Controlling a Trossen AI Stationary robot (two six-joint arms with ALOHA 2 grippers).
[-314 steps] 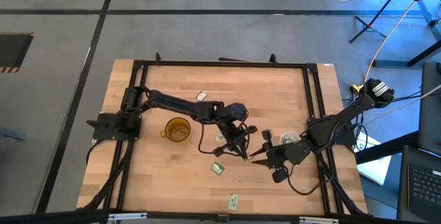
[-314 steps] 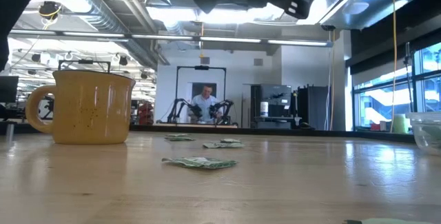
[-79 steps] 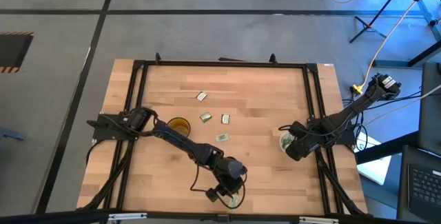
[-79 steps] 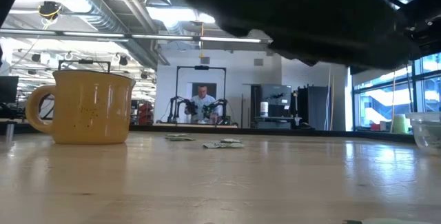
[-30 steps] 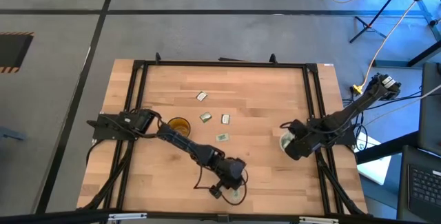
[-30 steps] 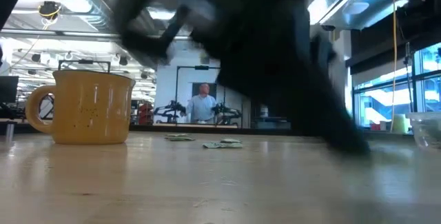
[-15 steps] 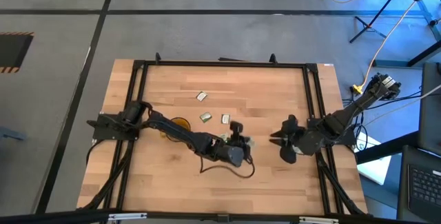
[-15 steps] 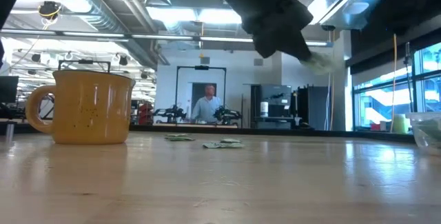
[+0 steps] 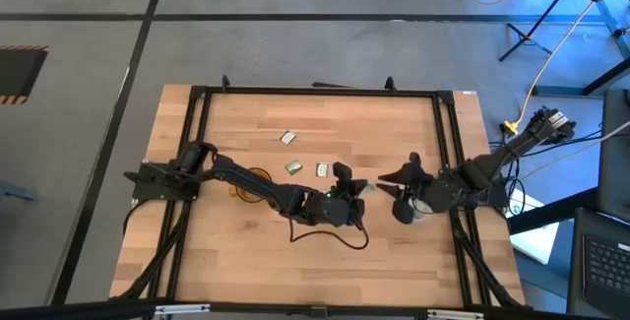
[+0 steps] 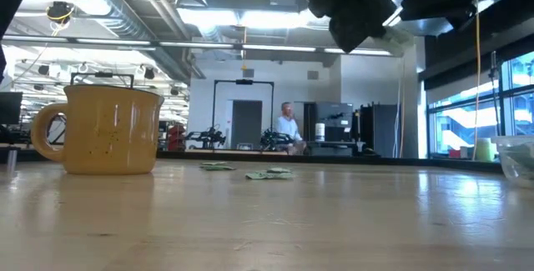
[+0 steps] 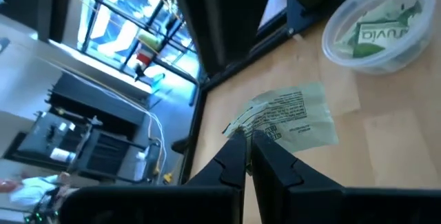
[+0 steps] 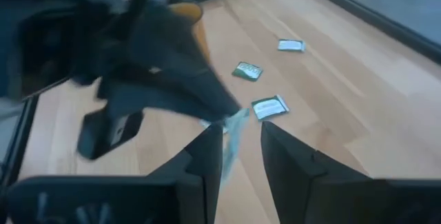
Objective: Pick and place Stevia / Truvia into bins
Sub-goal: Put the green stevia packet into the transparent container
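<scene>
My left gripper (image 9: 351,190) is mid-table, shut on a green and white Stevia sachet (image 9: 361,186) held in the air. My right gripper (image 9: 389,184) faces it, open; in the right wrist view its gripper (image 12: 240,151) has the sachet's free end (image 12: 233,127) just ahead of the gap, apart from both fingers. The clear cup (image 11: 375,24) holds sachets and stands beside the right gripper. The amber mug (image 9: 252,183) shows partly under the left arm. Four sachets (image 9: 287,137) (image 9: 294,167) (image 9: 322,170) lie flat on the table. My left gripper pinches the sachet between its two fingertips (image 11: 231,156) at one corner of a short edge (image 11: 238,129). The fingers point toward the table's right side. The sachet is lifted clear of the wood and sticks out flat beyond the fingertips toward the right gripper.
The low view shows the mug (image 10: 108,129) at left, loose sachets (image 10: 271,173) on the far wood and the clear cup's rim (image 10: 517,150) at the right edge. A black frame (image 9: 315,91) borders the table. A person stands far behind in the room (image 10: 288,129).
My left gripper has carried the sachet up from the table's near edge to mid-table, toward the right gripper, swinging its fingers round toward the right side. My right gripper has left its place over the clear cup and moved toward the left, turning to face the left gripper.
</scene>
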